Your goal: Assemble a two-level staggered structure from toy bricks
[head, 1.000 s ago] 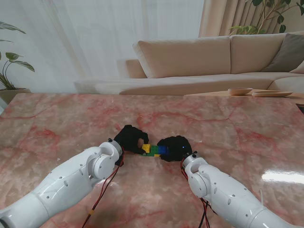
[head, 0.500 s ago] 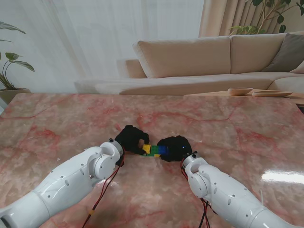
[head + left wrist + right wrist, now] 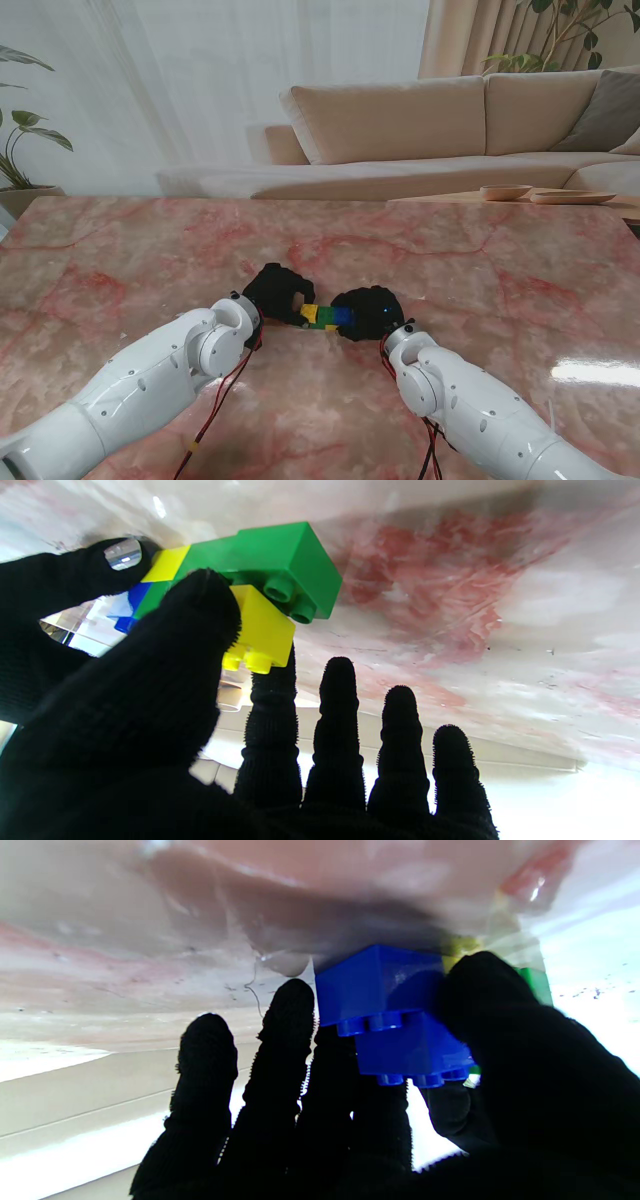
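We see the brick stack (image 3: 324, 317) on the tabletop (image 3: 480, 270) between our hands: left hand (image 3: 276, 293) touching its left end, right hand (image 3: 368, 312) touching its right end.

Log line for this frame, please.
left hand: part open, touching yellow brick | right hand: shut on blue brick | green brick: lower level

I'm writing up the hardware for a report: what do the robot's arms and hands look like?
Both arms are glossy white, with rounded, bulbous shells and small dark screw holes. Thin red and black cables run loose from each wrist toward the forearm; the left arm's bundle carries a small yellow tag. The left hand and right hand have five fingers and are covered in black knitted gloves with a fuzzy texture.
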